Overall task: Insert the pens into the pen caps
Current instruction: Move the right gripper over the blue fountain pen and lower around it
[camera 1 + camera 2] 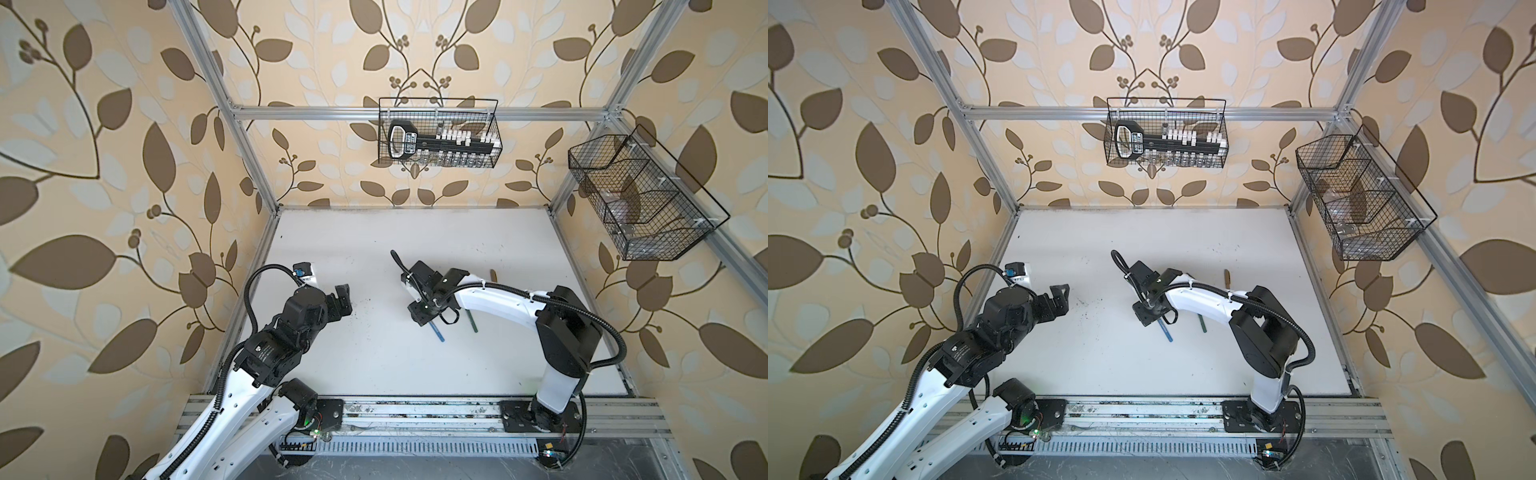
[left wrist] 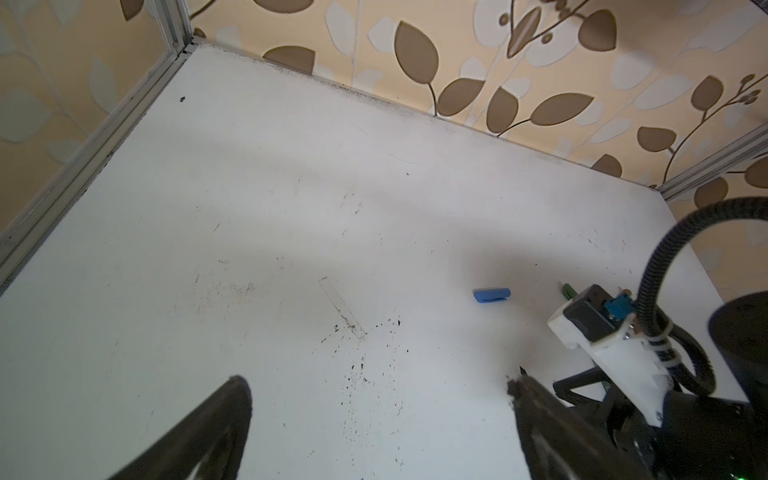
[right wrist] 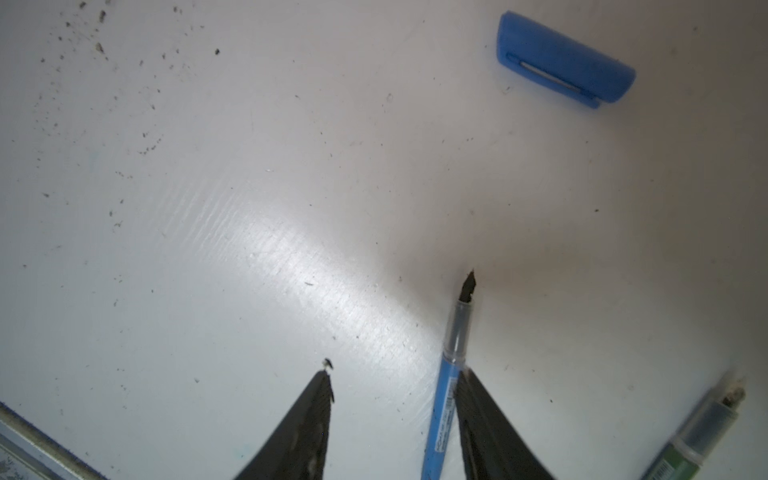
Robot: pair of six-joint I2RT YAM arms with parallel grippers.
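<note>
Lying flat on the worktop [image 3: 208,208], the blue pen [image 3: 446,386] is below the right pincer [image 3: 394,374], its jaws apart, while the left pincer [image 2: 378,382] stands wide apart too.

Soft, even light. A glare streak crosses the white table [image 3: 291,266] in the right wrist view, where the green pen [image 3: 702,434] blurs. Both top views bow at their edges.

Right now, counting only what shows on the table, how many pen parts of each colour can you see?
Blue: 2 (blue pen, blue cap)
Green: 2 (green pen, green cap)
Tan-brown: 1 (tan-brown piece, partly hidden)
Total: 5
</note>
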